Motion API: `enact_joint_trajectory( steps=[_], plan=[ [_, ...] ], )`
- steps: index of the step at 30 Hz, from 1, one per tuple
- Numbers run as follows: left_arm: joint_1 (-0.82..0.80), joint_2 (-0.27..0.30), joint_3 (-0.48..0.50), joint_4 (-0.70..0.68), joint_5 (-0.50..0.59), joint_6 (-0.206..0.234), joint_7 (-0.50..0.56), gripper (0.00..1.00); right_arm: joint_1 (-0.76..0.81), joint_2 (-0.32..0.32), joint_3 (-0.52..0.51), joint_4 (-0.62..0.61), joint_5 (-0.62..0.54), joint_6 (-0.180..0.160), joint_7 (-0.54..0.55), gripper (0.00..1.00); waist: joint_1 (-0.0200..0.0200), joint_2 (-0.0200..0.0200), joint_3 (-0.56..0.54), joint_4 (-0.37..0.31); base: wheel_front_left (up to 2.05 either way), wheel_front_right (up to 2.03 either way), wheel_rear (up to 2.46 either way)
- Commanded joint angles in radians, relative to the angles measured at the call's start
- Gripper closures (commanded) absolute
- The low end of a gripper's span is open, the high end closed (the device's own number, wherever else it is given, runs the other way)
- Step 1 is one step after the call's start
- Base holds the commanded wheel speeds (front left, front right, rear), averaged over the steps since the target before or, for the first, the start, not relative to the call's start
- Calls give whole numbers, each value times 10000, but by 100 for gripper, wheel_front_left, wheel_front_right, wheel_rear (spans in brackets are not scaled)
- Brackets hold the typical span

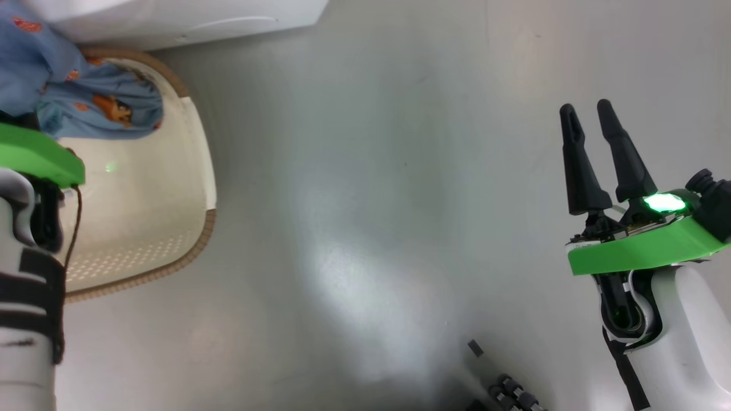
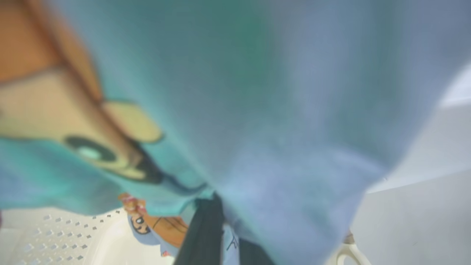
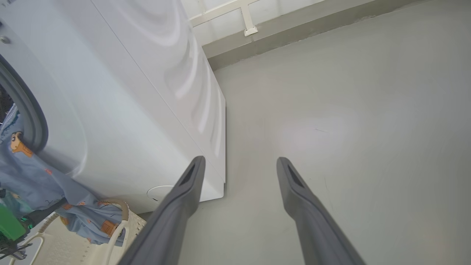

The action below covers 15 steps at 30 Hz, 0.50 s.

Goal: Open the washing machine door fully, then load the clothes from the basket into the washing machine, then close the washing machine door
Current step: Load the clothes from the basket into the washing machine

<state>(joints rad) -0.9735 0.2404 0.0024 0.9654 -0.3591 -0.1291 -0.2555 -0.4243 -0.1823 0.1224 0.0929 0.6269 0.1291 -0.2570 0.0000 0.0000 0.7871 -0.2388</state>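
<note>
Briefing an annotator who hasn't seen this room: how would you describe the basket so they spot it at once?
Find the big white washing machine at the head view's top left; the basket sits on the grey floor before it, partly under blue bear-print clothes. Its cream perforated walls and brown woven-look rim set it apart from the white machine.

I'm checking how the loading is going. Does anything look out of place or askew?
Yes. The clothes are strung out rather than inside. They trail from the drum mouth over the grey seal, down the washer front to the basket rim. Hanging out like that, they aren't loaded yet. Nothing else stands out.
</note>
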Motion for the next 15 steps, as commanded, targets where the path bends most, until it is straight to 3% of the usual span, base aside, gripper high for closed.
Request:
enact_joint_trajectory(
  steps=[1, 9, 15],
  plan=[
    [609, 352, 298, -592, -31, -15, -63, 100, 231, -7, 89, -228, -15, 16, -48, 0, 0, 0, -234, 213, 0, 0, 0],
    [1995, -204, 1296, -3338, 660, -15, -63, 100, 447, 65, -149, -210, -14, 16, -48, 0, 0, 0, -749, 673, 0, 0, 0],
    [2458, -309, 1482, -5042, 1325, -15, -63, 100, 517, 134, -151, -186, 2, 16, -48, 0, 0, 0, -988, 738, 0, 0, 0]
  ],
)
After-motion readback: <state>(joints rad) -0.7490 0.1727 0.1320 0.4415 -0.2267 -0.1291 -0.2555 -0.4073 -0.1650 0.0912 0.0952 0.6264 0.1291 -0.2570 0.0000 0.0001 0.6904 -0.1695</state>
